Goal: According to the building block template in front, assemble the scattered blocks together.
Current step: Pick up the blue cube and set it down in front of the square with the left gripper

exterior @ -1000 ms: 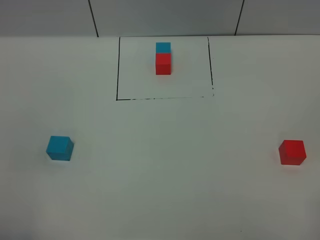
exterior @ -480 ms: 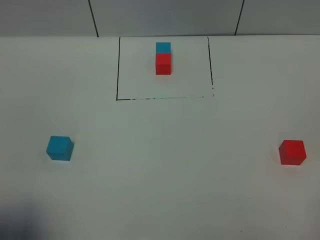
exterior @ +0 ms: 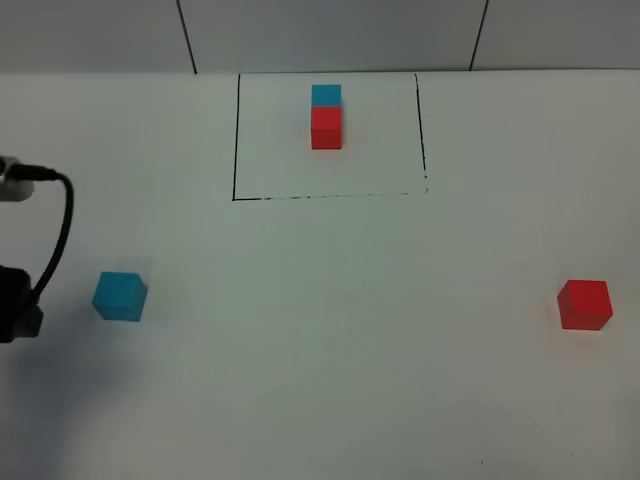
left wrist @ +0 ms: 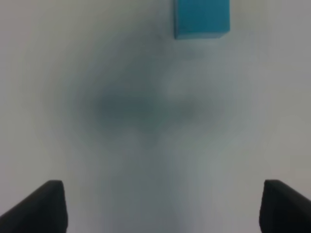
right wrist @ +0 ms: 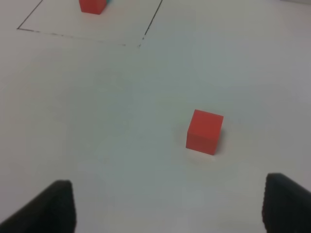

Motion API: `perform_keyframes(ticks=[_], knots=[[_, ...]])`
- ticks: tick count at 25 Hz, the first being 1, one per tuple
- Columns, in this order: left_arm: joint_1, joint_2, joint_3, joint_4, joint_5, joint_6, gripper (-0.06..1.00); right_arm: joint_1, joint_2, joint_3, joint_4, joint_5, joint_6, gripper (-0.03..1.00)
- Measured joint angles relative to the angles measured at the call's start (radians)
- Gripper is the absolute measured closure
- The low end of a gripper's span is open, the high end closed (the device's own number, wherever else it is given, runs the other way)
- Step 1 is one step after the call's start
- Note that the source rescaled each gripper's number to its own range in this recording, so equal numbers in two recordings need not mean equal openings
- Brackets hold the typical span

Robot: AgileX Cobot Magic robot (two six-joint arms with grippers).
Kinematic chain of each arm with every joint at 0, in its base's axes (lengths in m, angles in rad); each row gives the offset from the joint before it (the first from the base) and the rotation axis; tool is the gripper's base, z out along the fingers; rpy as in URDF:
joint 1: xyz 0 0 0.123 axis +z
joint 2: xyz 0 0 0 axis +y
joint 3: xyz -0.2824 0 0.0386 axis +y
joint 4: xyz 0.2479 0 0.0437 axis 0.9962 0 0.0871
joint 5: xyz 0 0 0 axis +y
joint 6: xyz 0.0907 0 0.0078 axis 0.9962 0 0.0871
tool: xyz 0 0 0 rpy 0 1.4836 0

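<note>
We are bringing the left arm (exterior: 16, 302) into the left edge of the high view, with its black cable (exterior: 62, 225) looping above it. Half a second ago that edge showed only a faint shadow on the white table (exterior: 330, 340). Nothing else has moved.

The loose blue cube (exterior: 120, 296) is sitting at the lower left of the high view, just beside the arriving arm. The loose red cube (exterior: 585, 304) is sitting at the far right, well apart from it. The template (exterior: 326, 118), a blue cube behind a red one and touching it, is standing at the top centre inside the drawn black rectangle (exterior: 235, 140).

In the left wrist view the left gripper (left wrist: 165, 206) is spread wide and carrying nothing, with the blue cube (left wrist: 201, 17) ahead of it and not yet between the fingers. The right gripper (right wrist: 172, 204) is also spread wide and empty, with the red cube (right wrist: 204, 131) lying ahead of it on the table.

We are judging that the task is only starting: the left arm is closing on the blue cube, and both loose cubes are still waiting to be joined.
</note>
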Motion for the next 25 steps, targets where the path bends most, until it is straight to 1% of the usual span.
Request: perform_keyframes(ticks=[3, 6, 10, 14, 18, 25], knots=[[0.0, 0.131, -0.037, -0.001, -0.009, -0.009, 0.05, 0.0, 0.0, 0.0, 0.0, 0.0, 0.0, 0.38], [-0.001, 0.23, -0.072, -0.001, -0.042, -0.021, 0.05, 0.0, 0.0, 0.0, 0.0, 0.0, 0.0, 0.38], [-0.039, 0.32, -0.109, 0.005, -0.086, -0.043, 0.05, 0.0, 0.0, 0.0, 0.0, 0.0, 0.0, 0.39], [-0.09, 0.377, -0.137, 0.004, -0.138, -0.082, 0.05, 0.0, 0.0, 0.0, 0.0, 0.0, 0.0, 0.38], [-0.098, 0.414, -0.137, 0.004, -0.182, -0.114, 0.05, 0.0, 0.0, 0.0, 0.0, 0.0, 0.0, 0.38], [-0.1, 0.488, -0.138, -0.001, -0.228, -0.119, 0.05, 0.0, 0.0, 0.0, 0.0, 0.0, 0.0, 0.39]])
